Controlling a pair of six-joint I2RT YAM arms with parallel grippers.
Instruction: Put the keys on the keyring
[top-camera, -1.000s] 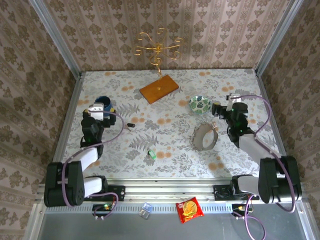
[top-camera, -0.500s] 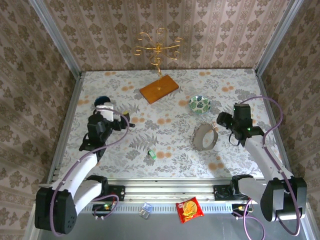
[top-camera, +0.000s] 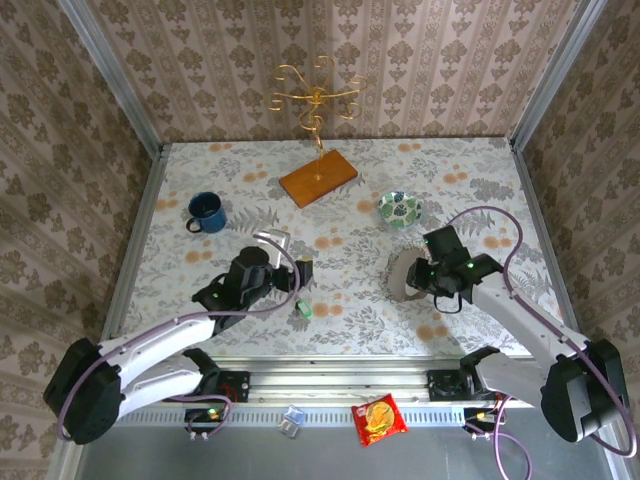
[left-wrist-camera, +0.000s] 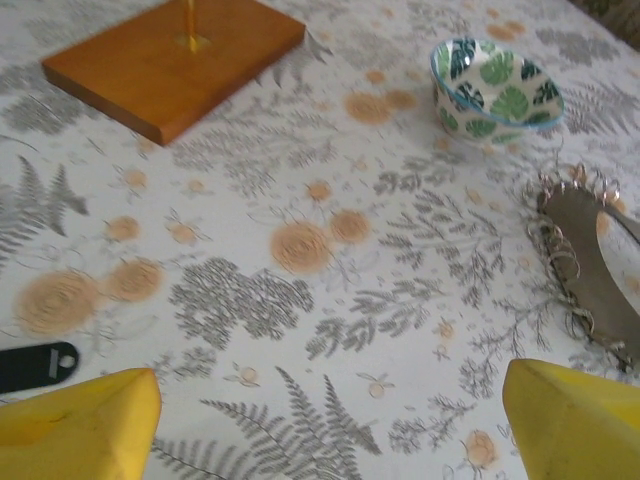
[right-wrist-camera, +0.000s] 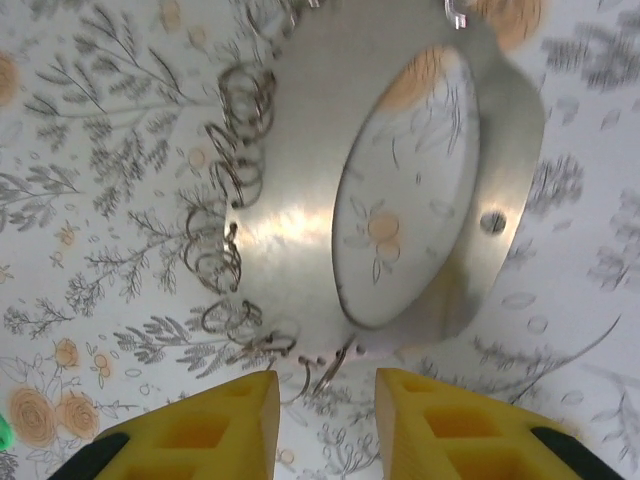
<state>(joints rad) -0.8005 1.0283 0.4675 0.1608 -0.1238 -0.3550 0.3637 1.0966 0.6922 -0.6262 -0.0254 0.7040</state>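
R claw barely apart, gripping nothing, over keyring loops; L claw wide open by black key, prob. for pickup.

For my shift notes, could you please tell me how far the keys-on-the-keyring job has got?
Done: nothing; the green key and black key lie loose, off the keyring. In hand: the open left end effector is beside the black key; the right end effector hovers at the keyring's edge. Left: grasping and threading both keys.

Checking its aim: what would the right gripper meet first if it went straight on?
Likely the small wire loop on the keyring, at its near edge just ahead of the right gripper. Depth is hard to judge.
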